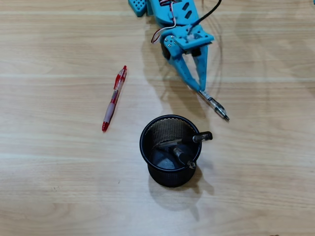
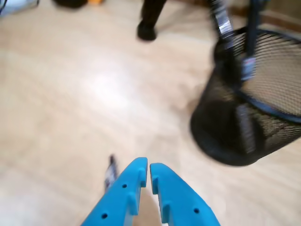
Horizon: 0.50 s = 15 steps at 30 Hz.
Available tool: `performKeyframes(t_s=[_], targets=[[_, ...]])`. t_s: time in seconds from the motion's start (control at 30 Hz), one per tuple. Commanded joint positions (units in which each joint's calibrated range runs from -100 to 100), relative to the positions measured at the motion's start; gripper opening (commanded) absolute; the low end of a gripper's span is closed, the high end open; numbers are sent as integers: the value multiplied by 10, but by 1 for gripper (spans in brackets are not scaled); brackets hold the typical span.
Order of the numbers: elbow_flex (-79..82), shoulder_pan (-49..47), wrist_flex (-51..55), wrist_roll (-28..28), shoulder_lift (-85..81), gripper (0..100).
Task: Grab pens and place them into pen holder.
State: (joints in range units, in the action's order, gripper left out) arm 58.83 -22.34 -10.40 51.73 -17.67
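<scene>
A: The blue two-finger gripper (image 1: 201, 90) is seen nearly closed in the overhead view, its tips empty above one end of a slim grey-and-clear pen (image 1: 216, 107) on the table. The rest of that pen sticks out past the tips, toward lower right. In the wrist view only a thin slit is left between the fingers (image 2: 127, 181), and a dark stub of the pen shows beside them.

B: Where is the round black wire-mesh pen holder (image 1: 147, 132)?

A: Near, below the gripper in the overhead view, upright on the pale wooden table (image 1: 59, 187). Two dark pens (image 1: 189, 142) are already leaned inside it. A red pen with a pale middle (image 1: 113, 99) lies on the table well to the left, untouched.

B: Advice for the step?

A: The pen still lies on the table; should the hold be far off-centre, a droop or swing of the long free end is to be expected. The pen should be lifted clear of the rim and carried slowly. The hanging end should be brought over the open side of the cup, away from the leaning pens, before release.
</scene>
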Motion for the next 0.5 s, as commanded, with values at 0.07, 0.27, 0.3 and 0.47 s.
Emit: performKeyframes(t_s=[0.07,0.27,0.3,0.47], targets=[[-132,-46,340,-27,-45,2],[-253,-73,475,-83,34,3],[-273,-78,487,-87,53,3],[-352,-88,542,-86,130,8]])
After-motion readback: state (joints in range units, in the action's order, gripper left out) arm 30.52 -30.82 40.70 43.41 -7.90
